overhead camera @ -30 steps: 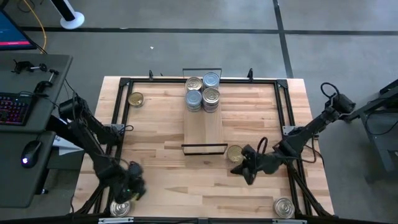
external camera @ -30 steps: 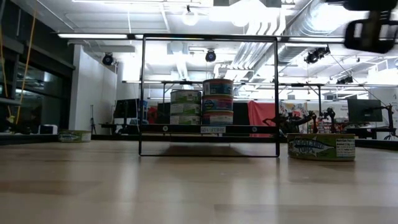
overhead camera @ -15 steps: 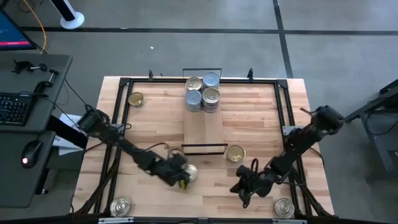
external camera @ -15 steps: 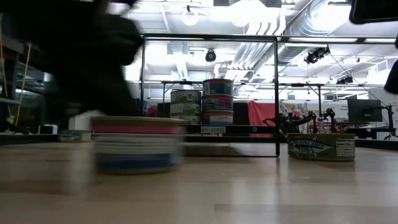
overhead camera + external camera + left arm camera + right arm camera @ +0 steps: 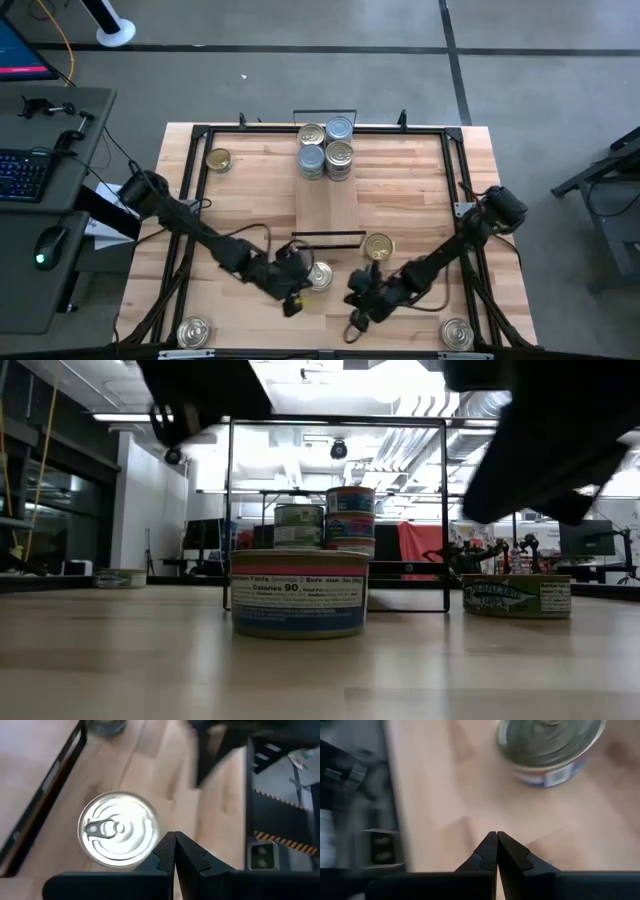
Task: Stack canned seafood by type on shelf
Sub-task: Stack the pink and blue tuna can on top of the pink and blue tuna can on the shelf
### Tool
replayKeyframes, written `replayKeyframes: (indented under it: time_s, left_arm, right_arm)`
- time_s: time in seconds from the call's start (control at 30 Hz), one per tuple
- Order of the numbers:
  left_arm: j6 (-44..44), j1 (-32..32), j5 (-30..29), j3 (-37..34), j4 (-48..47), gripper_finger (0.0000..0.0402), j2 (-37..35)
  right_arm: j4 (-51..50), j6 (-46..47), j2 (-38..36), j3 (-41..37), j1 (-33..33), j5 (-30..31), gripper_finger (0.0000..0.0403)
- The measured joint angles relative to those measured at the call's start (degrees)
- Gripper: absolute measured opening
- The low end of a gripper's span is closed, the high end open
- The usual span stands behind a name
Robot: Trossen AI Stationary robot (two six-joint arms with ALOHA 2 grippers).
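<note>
Silver-topped tin [image 5: 320, 275] w/ pull tab, red-blue label, both pincers clenched empty, prob. just beside it.

The surface [image 5: 400, 190] is pale butcher-block wood in long strips, edged by a black frame [image 5: 190, 180]. The shelf [image 5: 327, 210] is lighter wood with black wire ends. The near tin [image 5: 299, 592] has a silver ringed lid, a pink band on top, a white label with dark print and a blue base. The tin [image 5: 516, 598] to its right wears a green-and-cream label under a gold lid. Stacked tins [image 5: 327, 147] show silver and blue tops. Both arms are black.
</note>
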Motion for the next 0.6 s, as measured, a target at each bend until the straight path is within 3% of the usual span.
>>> replayKeyframes:
  time_s: [0.17,0.3,0.47,0.6]
  left_arm:
    - [1.02,-4.36,-4.85,-3.13,2.56,0.0000,-1.44]
    - [-5.42,-5.47,-6.01,-11.01,14.05,0.0000,-1.56]
    - [-10.97,-5.91,-8.04,-22.11,29.06,0.0000,-1.51]
    - [-13.62,-5.20,-8.38,-27.26,30.34,0.0000,-1.49]
  right_arm:
    - [-15.96,-4.22,4.71,9.56,-3.05,0.12,0.0000]
    - [-22.87,-8.27,4.40,13.90,-3.65,2.51,0.0000]
    - [-18.24,-14.50,2.92,15.10,-3.70,4.69,0.0000]
    - [-14.98,-15.62,5.09,15.07,-4.96,6.39,0.0000]
